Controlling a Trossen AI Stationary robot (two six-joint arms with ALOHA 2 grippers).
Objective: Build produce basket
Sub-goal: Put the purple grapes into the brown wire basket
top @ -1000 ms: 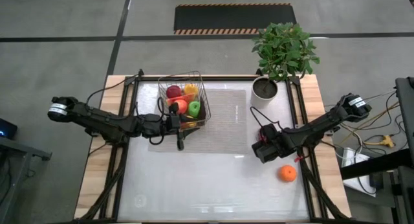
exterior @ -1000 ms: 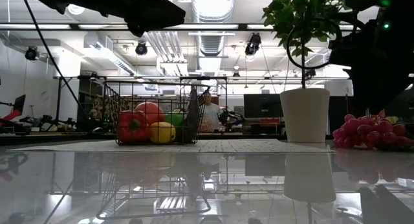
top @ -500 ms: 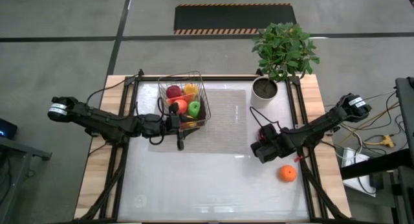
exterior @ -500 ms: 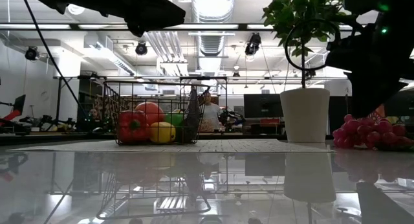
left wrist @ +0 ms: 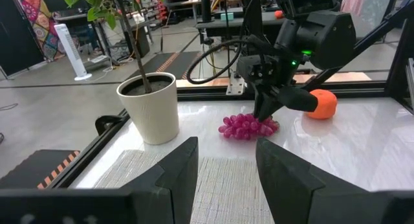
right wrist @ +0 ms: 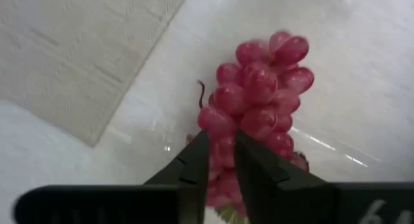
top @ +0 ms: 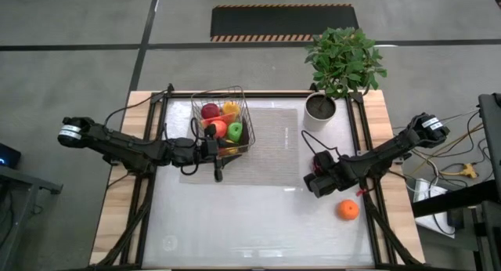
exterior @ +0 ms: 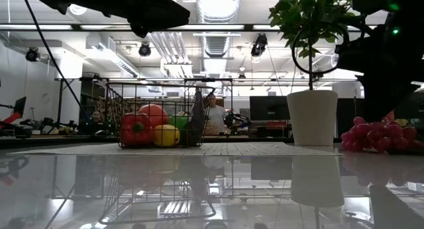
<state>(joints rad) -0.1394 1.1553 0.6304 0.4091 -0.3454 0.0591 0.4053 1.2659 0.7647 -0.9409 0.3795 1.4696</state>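
The wire basket [top: 221, 118] stands on a pale woven mat [top: 270, 146] and holds a red pepper [exterior: 134, 130], a lemon [exterior: 166, 135], a green apple and other produce. A bunch of pink-purple grapes [left wrist: 248, 127] lies on the glossy table near the right edge, also visible in the low view [exterior: 381, 136]. My right gripper [top: 317, 182] is over the grapes, nearly shut. An orange [top: 347, 210] lies just nearer than that gripper. My left gripper [left wrist: 226, 169] is open and empty, and waits beside the basket's near side [top: 217, 157]. My right gripper holds its two fingers [right wrist: 194, 166] over one end of the bunch [right wrist: 220, 156]. The fingers come slanting down from above. The rest of the bunch [right wrist: 262, 101] stretches away beyond the fingertips and lies on the table.
A white pot [top: 321, 106] with a green plant stands at the far right of the table, just beyond the right gripper. Dark frame rails [top: 356, 138] run along both table sides. Bare glossy surface [top: 250, 224] spreads across the near half.
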